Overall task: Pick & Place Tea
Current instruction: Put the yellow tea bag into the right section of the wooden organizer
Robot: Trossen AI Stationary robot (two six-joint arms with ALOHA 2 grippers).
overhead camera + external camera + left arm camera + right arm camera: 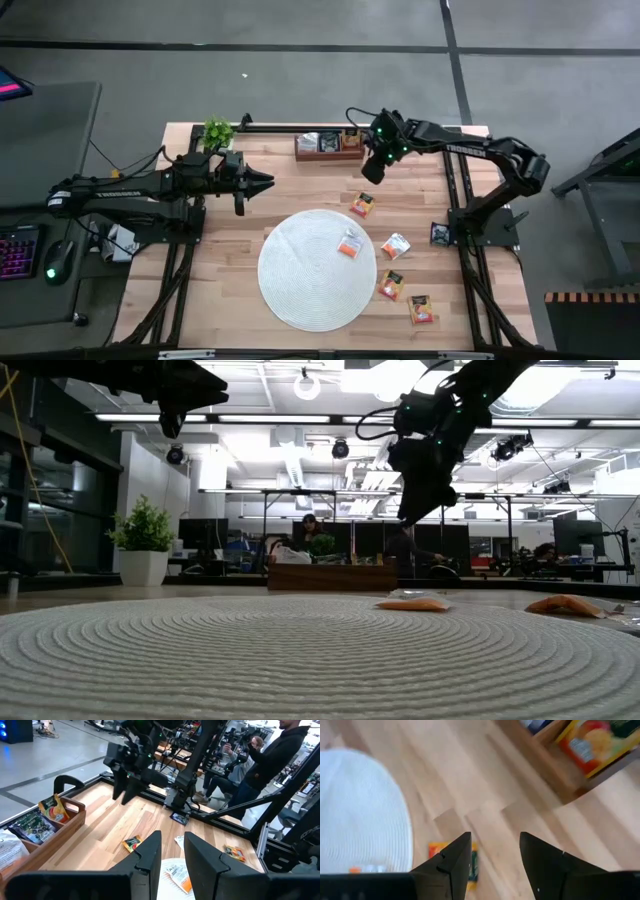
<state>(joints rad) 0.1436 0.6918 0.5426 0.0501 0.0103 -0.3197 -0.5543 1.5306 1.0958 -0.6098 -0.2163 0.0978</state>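
Right gripper [371,176], jaws apart and empty, hovers beside the tray [328,146]; descend squarely over the nearest sachet [362,206], probably red-orange.

Left gripper [262,180] waits, narrow.

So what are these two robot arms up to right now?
They are sorting tea sachets into a wooden tray. The right claw hangs open and empty between the tray and a red-orange sachet on the table. One sachet lies on the round white mat. The left claw waits aside.
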